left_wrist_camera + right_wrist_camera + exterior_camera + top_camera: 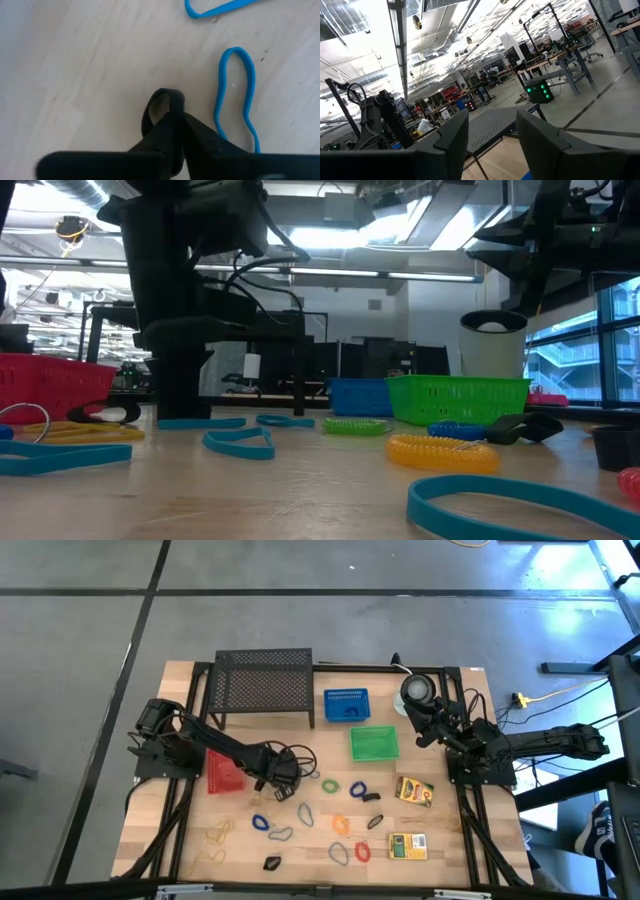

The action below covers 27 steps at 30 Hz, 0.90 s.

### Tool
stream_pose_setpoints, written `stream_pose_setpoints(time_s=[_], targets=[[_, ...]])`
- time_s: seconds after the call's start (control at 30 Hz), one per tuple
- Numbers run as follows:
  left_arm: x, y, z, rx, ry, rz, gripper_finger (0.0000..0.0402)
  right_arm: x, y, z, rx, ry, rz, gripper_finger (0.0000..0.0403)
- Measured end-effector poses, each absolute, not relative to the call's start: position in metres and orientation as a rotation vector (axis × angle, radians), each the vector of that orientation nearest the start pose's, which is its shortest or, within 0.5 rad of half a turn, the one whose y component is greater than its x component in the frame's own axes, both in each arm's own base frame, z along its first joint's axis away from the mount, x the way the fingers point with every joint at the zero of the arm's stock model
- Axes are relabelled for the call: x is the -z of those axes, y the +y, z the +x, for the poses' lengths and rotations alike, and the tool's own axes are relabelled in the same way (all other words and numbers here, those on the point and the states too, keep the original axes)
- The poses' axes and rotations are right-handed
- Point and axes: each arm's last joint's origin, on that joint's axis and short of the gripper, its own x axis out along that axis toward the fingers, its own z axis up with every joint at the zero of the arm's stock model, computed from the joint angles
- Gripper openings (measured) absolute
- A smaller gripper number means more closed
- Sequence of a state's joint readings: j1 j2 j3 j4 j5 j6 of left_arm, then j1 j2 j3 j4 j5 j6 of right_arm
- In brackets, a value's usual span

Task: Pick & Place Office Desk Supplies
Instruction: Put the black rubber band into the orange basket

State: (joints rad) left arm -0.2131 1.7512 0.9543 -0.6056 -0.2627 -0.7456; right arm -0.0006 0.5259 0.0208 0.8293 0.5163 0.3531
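Note:
Loose supplies lie on the wooden table in the high view: blue loops (261, 823), a green loop (330, 785), an orange loop (341, 825), tan rubber bands (218, 832), black clips (272, 862) and two yellow-green boxes (414, 790) (407, 846). My left gripper (272, 778) is low over the table, right of the red basket, and is shut on a small black looped piece (161, 105). Two blue loops (235, 95) (220, 7) lie flat just beyond it. My right gripper (495, 140) is open and holds nothing. It hovers at the table's far right (428, 720). My left gripper (176, 117) pinches the small black looped piece between its two fingers, gripping the loop's near end (167, 111). The rest of the loop sticks out past the fingertips. The fingers come from above, pointing down at the table. I cannot tell whether the piece touches the wood.
A red basket (224, 770) sits left of my left gripper. A blue basket (346, 705) and a green basket (374, 743) sit mid-table. A black mesh shelf (263, 685) stands at the far edge. A round grey-white disc (417, 690) stands by my right gripper.

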Motion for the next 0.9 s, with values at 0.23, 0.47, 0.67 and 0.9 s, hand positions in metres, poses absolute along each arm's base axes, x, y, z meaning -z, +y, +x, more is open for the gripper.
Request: stream_pose_setpoints(time_s=[0.23,0.47,0.67,0.9], targets=[[-0.14,-0.059,0.3,-0.501,1.132,-0.184,0.0005,-0.2,-0.014,0.123,0.452,-0.405,0.426,0.0166],[-0.163,-0.073,0.332,-0.307,0.77,-0.096,0.0005,-0.2,-0.014,0.123,0.452,-0.405,0.426,0.0166],[-0.203,-0.091,0.356,-0.099,0.329,-0.032,0.0004,-0.2,-0.014,0.123,0.452,-0.405,0.426,0.0166],[-0.244,-0.103,0.359,-0.019,-0.071,0.04,0.0004,-0.2,-0.014,0.123,0.452,-0.405,0.426,0.0166]])
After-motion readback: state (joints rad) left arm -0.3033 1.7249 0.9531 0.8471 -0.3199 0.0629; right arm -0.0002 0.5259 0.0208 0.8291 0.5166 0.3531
